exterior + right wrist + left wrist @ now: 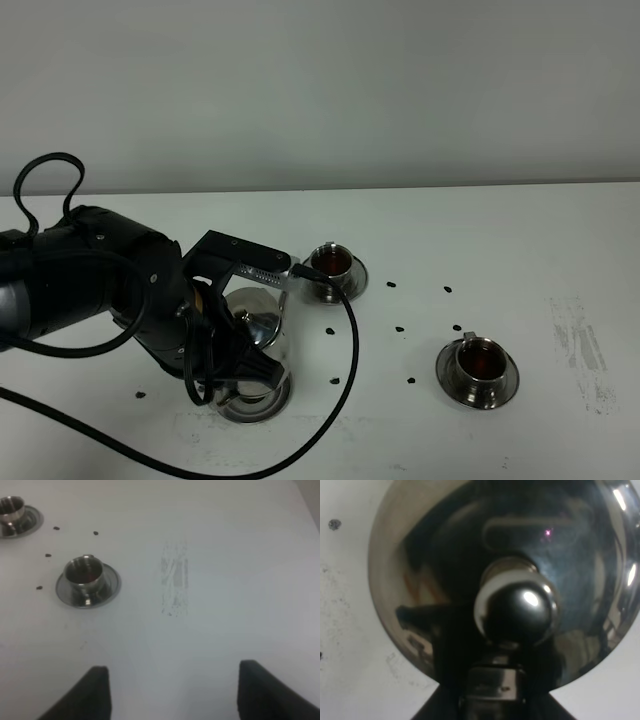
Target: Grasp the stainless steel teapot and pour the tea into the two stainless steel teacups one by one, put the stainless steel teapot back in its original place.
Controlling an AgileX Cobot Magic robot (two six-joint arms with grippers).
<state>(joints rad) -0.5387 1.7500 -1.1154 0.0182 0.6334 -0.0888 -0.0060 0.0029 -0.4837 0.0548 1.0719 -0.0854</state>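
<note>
Exterior high shows the left gripper [240, 345] clamped on the stainless steel teapot [255, 325] resting on its saucer [262, 405], both teacups [332, 263] [480, 360] beyond it, right gripper [172, 692] out of view, no legible writing.

Laboratory test bench: plain white tabletop [520, 230] against a bare grey wall [320, 90], cabled black robot arm [90, 290], scuffed surface patch [175, 580] ahead of the right pincer [172, 690].
</note>
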